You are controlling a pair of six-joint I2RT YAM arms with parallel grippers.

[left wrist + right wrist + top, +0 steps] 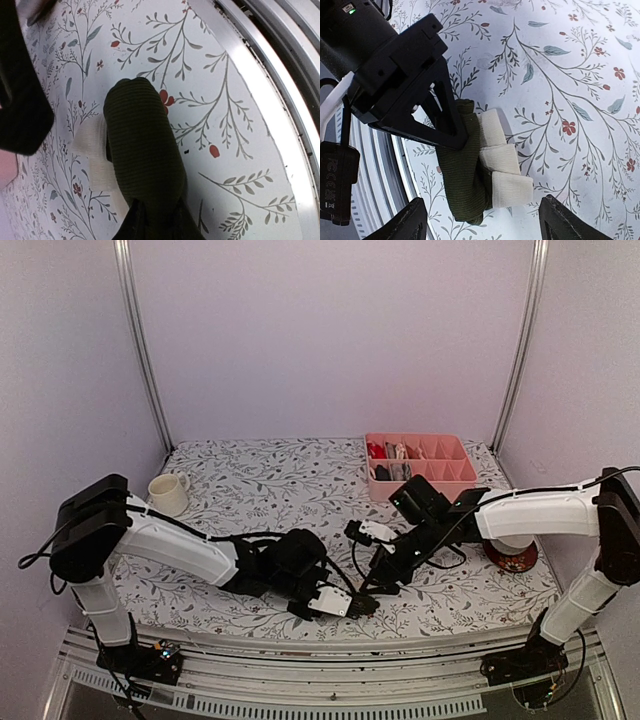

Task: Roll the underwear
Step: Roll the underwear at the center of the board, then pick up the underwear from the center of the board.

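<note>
A dark olive underwear [462, 175], rolled into a thick tube with a whitish ribbed band [506, 167] folded against it, lies on the floral cloth near the table's front edge. It also shows in the left wrist view [142, 145] and, small, in the top view [360, 604]. My left gripper [157, 212] is shut on one end of the roll; its black body shows in the right wrist view [405, 85]. My right gripper [485, 222] is open and hovers just above the roll, one finger on each side, not touching it. In the top view the left gripper [342, 603] and the right gripper [376, 578] are close together.
A pink divided tray [455, 472] at the back right holds several rolled garments, reddish and whitish. A cream mug [168, 493] stands at the left. A red-brown dish [512, 559] sits under the right arm. The metal table rail [280, 115] runs just beside the roll.
</note>
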